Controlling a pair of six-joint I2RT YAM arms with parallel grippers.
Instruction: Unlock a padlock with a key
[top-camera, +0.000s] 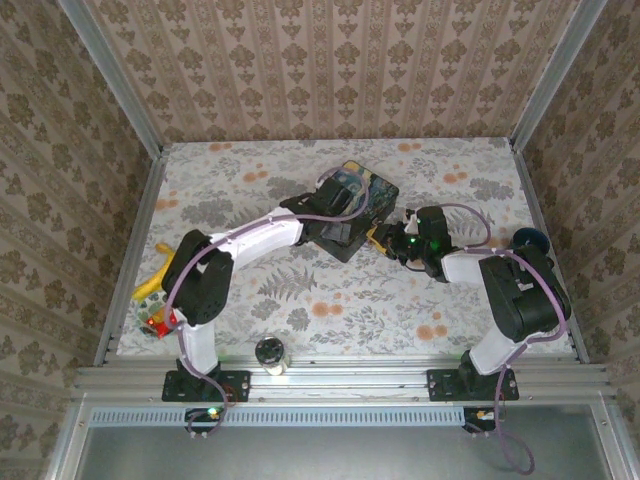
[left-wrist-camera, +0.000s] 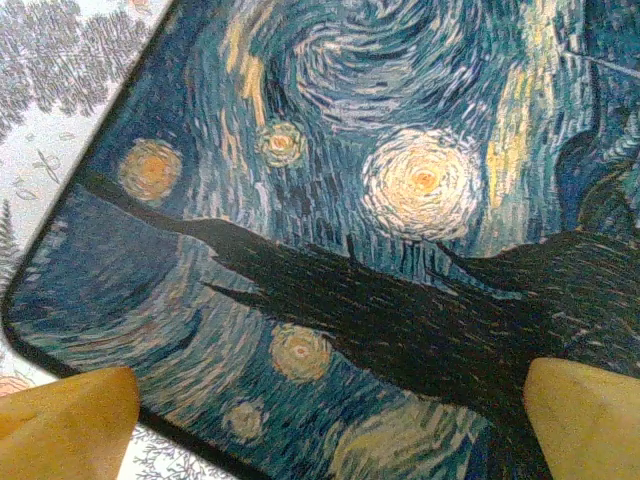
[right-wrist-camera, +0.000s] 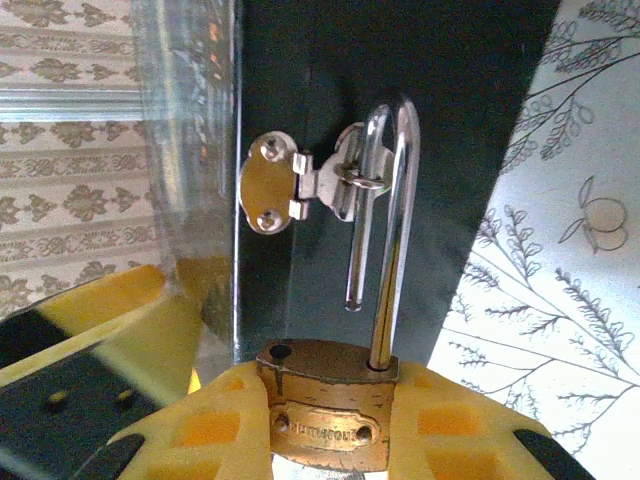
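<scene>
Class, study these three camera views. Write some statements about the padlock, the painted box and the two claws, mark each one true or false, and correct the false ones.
1. The right claw grips the padlock by its brass body. True.
2. Both ends of the shackle sit inside the body. False: the short end hangs free outside it, so the lock is open.
3. The shackle passes through the clasp on the box's side. True.
4. The left claw is clamped shut on the box lid. False: its fingers stand wide apart over the lid.
</scene>
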